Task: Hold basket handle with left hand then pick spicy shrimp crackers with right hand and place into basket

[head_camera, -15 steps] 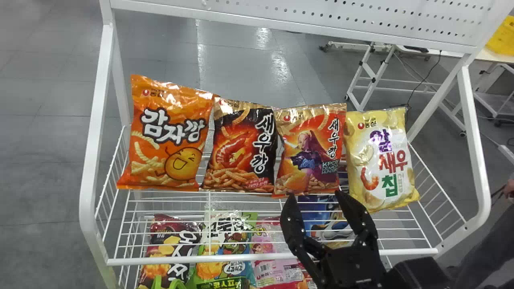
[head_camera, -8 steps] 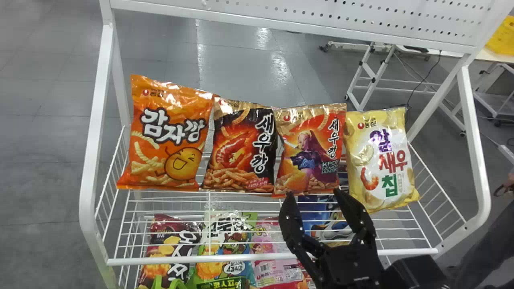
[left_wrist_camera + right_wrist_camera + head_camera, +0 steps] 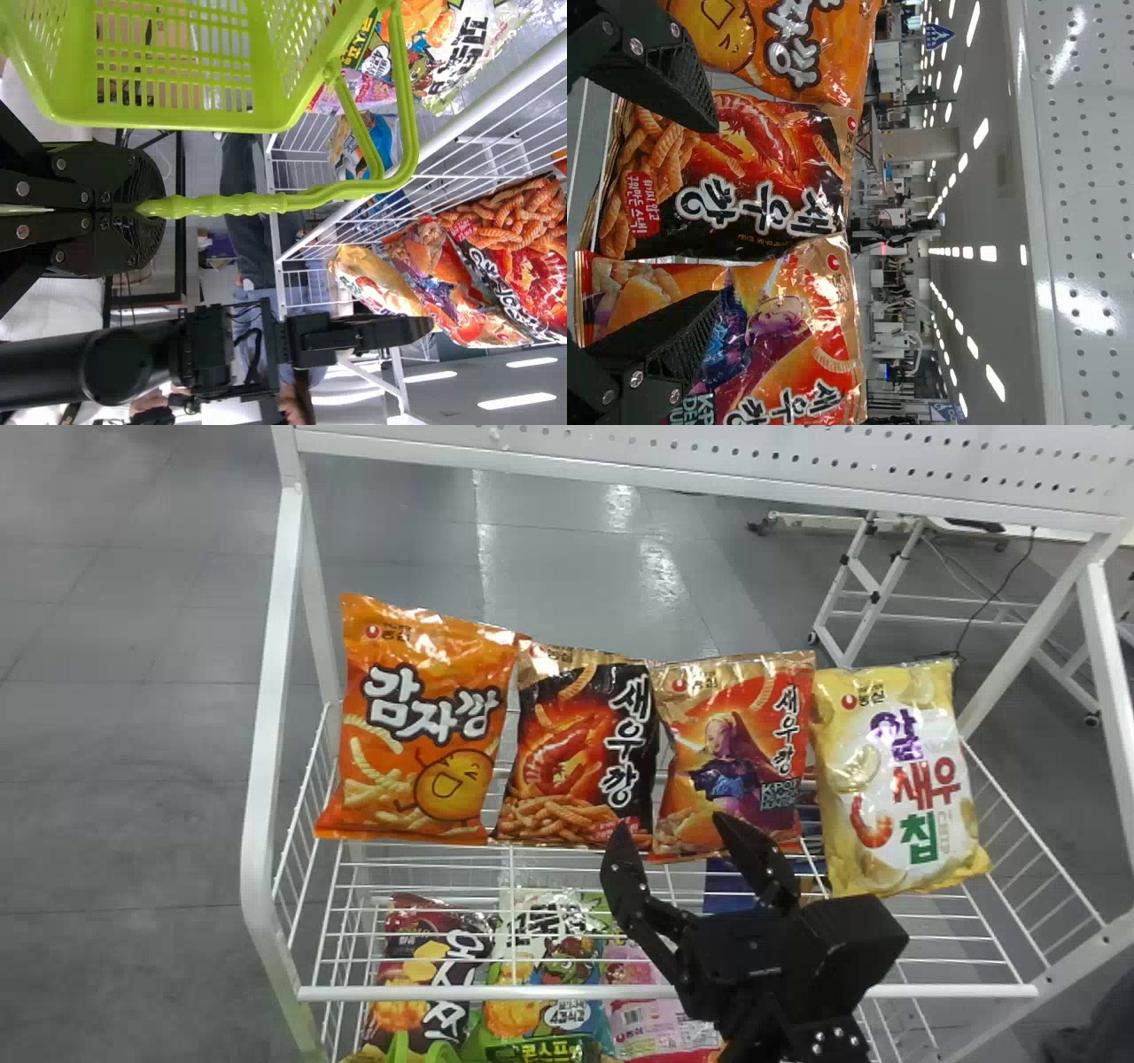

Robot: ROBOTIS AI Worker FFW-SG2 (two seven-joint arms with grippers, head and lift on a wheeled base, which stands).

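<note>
Low in the head view, my right gripper [image 3: 673, 822] is open, its fingers spread before the lower edges of the spicy shrimp crackers [image 3: 576, 753], a black and red bag, and the orange-red bag [image 3: 731, 757] beside it. In the right wrist view the right gripper [image 3: 718, 212] has one finger over the black bag [image 3: 757, 190] and the other over the orange-red one; neither bag is gripped. In the left wrist view my left gripper [image 3: 149, 210] is shut on the green basket handle [image 3: 239, 204], with the basket [image 3: 177, 66] beside it.
The bags stand in a white wire shelf [image 3: 496, 992], with an orange bag [image 3: 425, 726] on the left and a yellow bag [image 3: 899, 779] on the right. More snack bags [image 3: 434, 974] lie below. A perforated white panel [image 3: 797, 469] rises above.
The shelf and bags have shifted rightward in the head view. My right gripper has moved left relative to the bags and slightly up, still open.
</note>
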